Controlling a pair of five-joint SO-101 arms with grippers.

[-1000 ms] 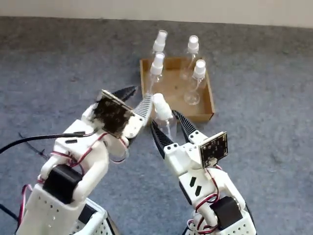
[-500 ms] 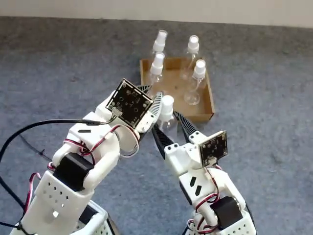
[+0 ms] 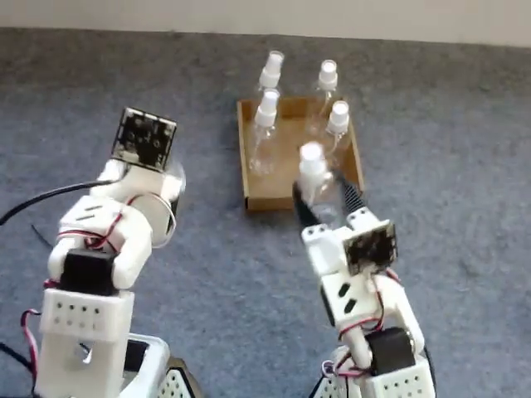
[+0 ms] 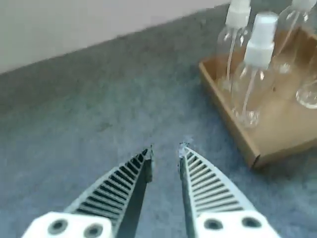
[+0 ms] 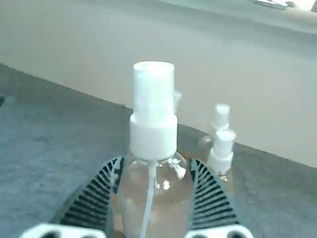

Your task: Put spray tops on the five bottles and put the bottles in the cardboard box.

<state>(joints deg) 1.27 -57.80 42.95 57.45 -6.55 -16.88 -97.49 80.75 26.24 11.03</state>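
Here, the right end effector (image 5: pixel 157 168) is pressed against both sides of a clear plastic bottle (image 5: pixel 148 198), its two black ribbed jaws pinching the rounded body just below the shoulder. The bottle stands upright in the grip and carries a white spray top (image 5: pixel 153 106) seated on its neck, with the thin dip tube running down inside. In the high view, this held bottle appears in front of the near wall of the shallow brown cardboard box (image 3: pixel 249 178), toward the box's right half; whether it hangs above the box floor or outside the wall cannot be told.

Four further clear bottles, each with a white spray top, stand upright inside the box: the far-left bottle (image 3: pixel 271 70), the far-right bottle (image 3: pixel 328 76), the near-left bottle (image 3: pixel 264 133) and the near-right bottle (image 3: pixel 337 123). They stand apart from one another and from the held bottle.

The left arm (image 3: pixel 99 240) stands raised at the left side of the table (image 3: pixel 124 75), which has a grey carpet-like surface, and is well apart from the box. The left end effector (image 4: pixel 165 153) has its jaws a narrow gap apart with nothing between them; beyond its tips lies bare grey surface, and the box with its bottles sits off to one side.
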